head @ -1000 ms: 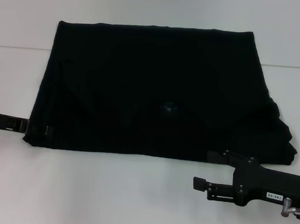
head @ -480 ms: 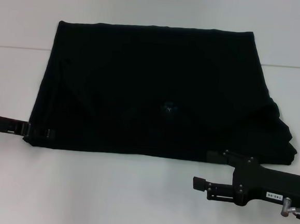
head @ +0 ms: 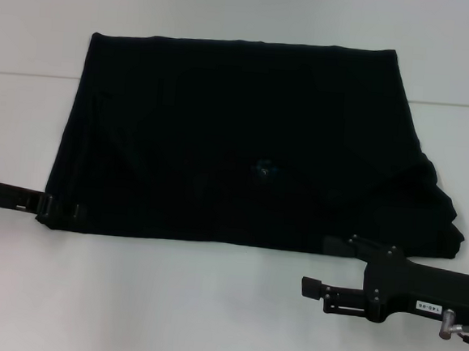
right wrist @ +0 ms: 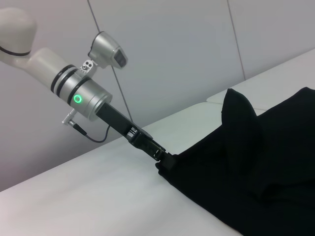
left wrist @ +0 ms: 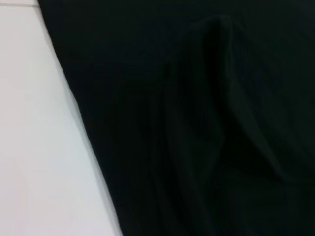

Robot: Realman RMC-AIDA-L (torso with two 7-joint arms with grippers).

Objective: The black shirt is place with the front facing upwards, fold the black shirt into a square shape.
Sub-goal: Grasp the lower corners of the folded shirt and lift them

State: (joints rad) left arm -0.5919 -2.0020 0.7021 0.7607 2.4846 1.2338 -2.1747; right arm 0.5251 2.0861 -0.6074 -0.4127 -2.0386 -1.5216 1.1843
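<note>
Black cloth short-sleeved shirt (head: 246, 136) lies partly folded mid-table on the white table (head: 208, 303), left gripper (head: 57, 209) closing on its near-left corner, right gripper (head: 339, 245) at near-right hem, grip unclear | left wrist: black folds and table only | right wrist: left gripper (right wrist: 165, 161) closing on the edge | risk: uneven lift drags or skews the fold, thin hem slips free.

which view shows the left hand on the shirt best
The right wrist view: the left hand meets the black shirt at its corner. The head view shows it dark against dark cloth at the near left corner. The left wrist view shows only cloth and table.
</note>
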